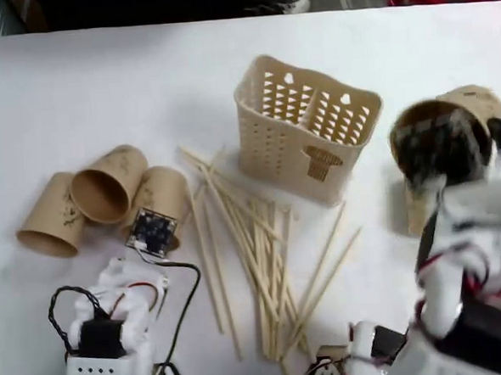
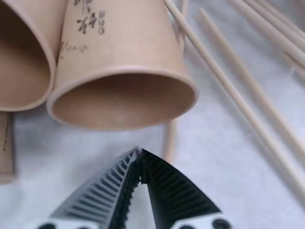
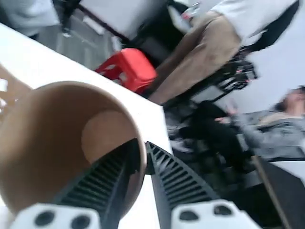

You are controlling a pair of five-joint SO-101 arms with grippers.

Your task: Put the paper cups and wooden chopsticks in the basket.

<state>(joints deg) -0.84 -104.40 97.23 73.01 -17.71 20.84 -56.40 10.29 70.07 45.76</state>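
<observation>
Three paper cups lie on their sides at the table's left point(image 1: 48, 218), point(image 1: 106, 186), point(image 1: 162, 197). My left gripper point(image 2: 139, 155) is shut with nothing in it, just short of the rim of the nearest cup point(image 2: 124, 71); a second cup point(image 2: 24, 57) lies against that one. Wooden chopsticks point(image 1: 254, 247) are scattered in the middle, in front of the cream basket point(image 1: 302, 125). To the basket's right, my right gripper point(image 3: 142, 145) is shut on the rim of a paper cup point(image 1: 439, 138), held above the table with one finger inside it.
The left arm's base point(image 1: 103, 345) and its black cable point(image 1: 185, 293) sit at the front left. A tan piece, perhaps another cup point(image 1: 417, 211), lies under the right arm. Beyond the table's far edge stand a red stool point(image 3: 126, 69) and people.
</observation>
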